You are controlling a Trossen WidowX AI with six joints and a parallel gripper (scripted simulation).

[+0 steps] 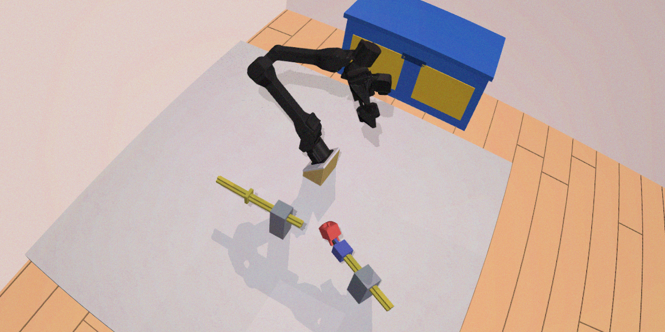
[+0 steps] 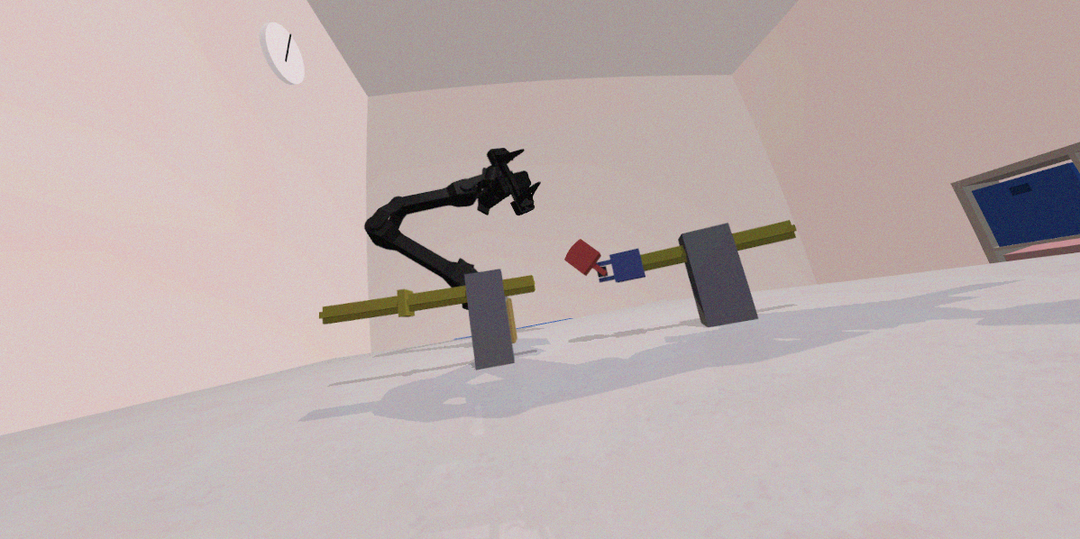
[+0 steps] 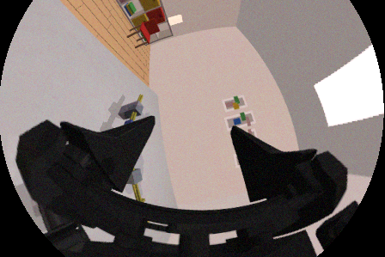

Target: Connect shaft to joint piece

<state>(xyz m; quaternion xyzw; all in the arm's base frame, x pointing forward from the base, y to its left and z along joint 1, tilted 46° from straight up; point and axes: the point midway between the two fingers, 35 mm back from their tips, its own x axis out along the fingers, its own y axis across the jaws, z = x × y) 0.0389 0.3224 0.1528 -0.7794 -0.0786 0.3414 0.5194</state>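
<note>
The red joint piece (image 1: pixel 330 231) (image 2: pixel 582 258) sits on the blue yoke (image 1: pixel 342 250) (image 2: pixel 627 265) of the fixed yellow shaft (image 1: pixel 382 298) (image 2: pixel 764 235), held by a grey block (image 1: pixel 363 284) (image 2: pixel 718 275) (image 3: pixel 131 110). It tilts up, out of line with the second shaft in the exterior view; its opening is not clearly visible. The second yellow shaft (image 1: pixel 232 185) (image 2: pixel 354 309) passes through its grey block (image 1: pixel 280 222) (image 2: pixel 490 320) (image 3: pixel 135 176); its near end stands apart from the joint piece. My gripper (image 2: pixel 530 167) (image 3: pixel 194 125) is open and empty, high above and away from both. A finger hides the joint in the wrist view.
The second shaft has a yellow collar (image 1: pixel 249 196) (image 2: pixel 405 303) on its outer part. The arm's wedge base (image 1: pixel 321 176) stands behind the two shafts. A blue cabinet (image 1: pixel 427 27) with yellow doors stands beyond the arm. A shelf unit with coloured bins shows in the wrist view.
</note>
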